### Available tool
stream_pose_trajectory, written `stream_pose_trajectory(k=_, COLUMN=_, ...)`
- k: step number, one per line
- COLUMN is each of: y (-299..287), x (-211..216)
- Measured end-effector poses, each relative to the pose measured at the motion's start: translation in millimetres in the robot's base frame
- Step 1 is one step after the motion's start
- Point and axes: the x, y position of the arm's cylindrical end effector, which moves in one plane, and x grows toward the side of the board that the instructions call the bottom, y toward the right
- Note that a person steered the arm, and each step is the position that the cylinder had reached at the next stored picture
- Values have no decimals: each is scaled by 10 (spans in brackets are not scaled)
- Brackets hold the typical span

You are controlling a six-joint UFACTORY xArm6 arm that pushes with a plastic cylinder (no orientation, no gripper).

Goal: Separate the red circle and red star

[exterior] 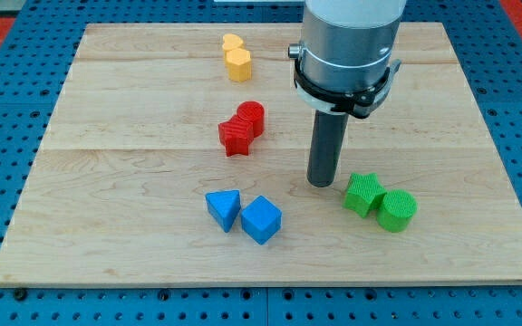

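The red circle (252, 114) and the red star (235, 136) sit touching each other near the middle of the wooden board (107, 163), the star to the lower left of the circle. My tip (321, 184) rests on the board to the right of and below the red pair, well apart from them. It stands just left of the green star (363, 193).
A yellow heart (232, 43) and yellow hexagon (238, 64) touch near the view's top. A blue triangle (224, 208) and blue cube (261, 219) lie at the view's bottom. A green circle (397, 210) touches the green star at right. A blue pegboard surrounds the board.
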Motion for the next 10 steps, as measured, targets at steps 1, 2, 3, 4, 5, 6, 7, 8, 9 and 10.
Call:
stream_pose_trajectory(k=1, y=-1, x=4)
stream_pose_trajectory(k=2, y=-1, x=4)
stream_pose_trajectory(k=3, y=-6, x=4)
stream_pose_trajectory(k=4, y=-14, x=4)
stream_pose_trajectory(k=5, y=-106, x=-13)
stream_pose_trajectory(k=6, y=-288, x=-58)
stream_pose_trajectory(k=7, y=-389, x=-156)
stream_pose_trajectory(k=8, y=-310, x=-372)
stream_pose_trajectory(k=9, y=-272, x=-663)
stream_pose_trajectory(k=10, y=-277, x=-707)
